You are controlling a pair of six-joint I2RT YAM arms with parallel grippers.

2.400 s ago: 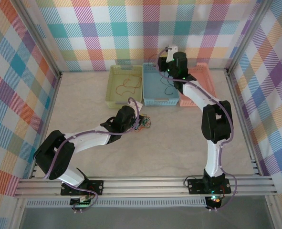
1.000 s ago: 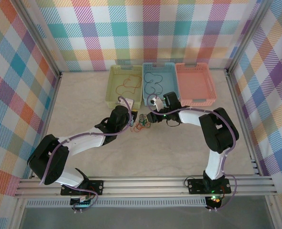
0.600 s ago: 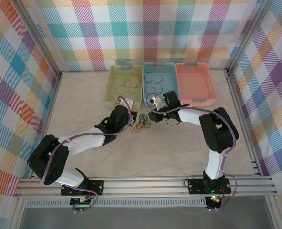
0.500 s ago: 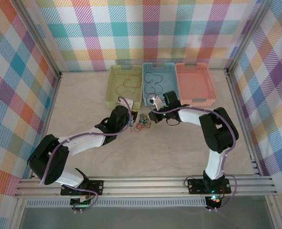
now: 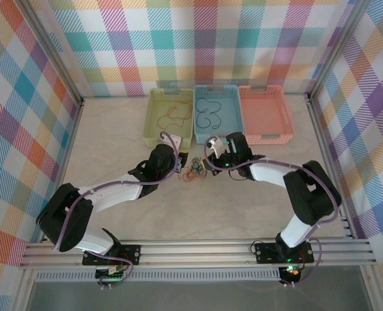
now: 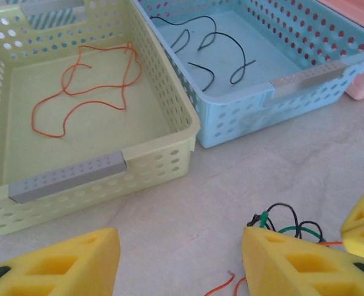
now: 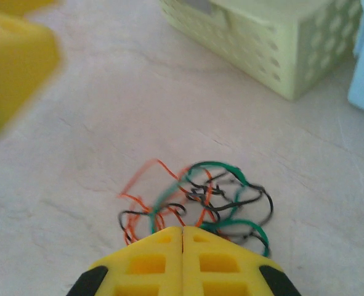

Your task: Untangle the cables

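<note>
The cables [image 5: 194, 172] lie as a small orange, green and black tangle on the table between both grippers. My right gripper [image 5: 207, 166] is shut at its right edge. In the right wrist view the fingertips [image 7: 169, 237] meet, and strands of the cables [image 7: 197, 194] run in under them. My left gripper [image 5: 181, 162] stands open just left of the tangle. The cables [image 6: 286, 222] sit beyond its right finger [image 6: 289, 265], and two orange ends [image 6: 225, 285] lie between the jaws. One orange cable [image 6: 83, 86] lies in the yellow-green basket, black cables [image 6: 212, 49] in the blue one.
Three baskets stand side by side behind the tangle: yellow-green basket [image 5: 151, 123], blue basket [image 5: 227, 133], pink basket [image 5: 266, 113]. The yellow-green basket's near wall [image 6: 95, 179] is close in front of my left gripper. Checked walls ring the table.
My right gripper came down from the blue basket to the tangle and shut there; its elbow has swung out to the right. My left jaws opened slightly wider.
</note>
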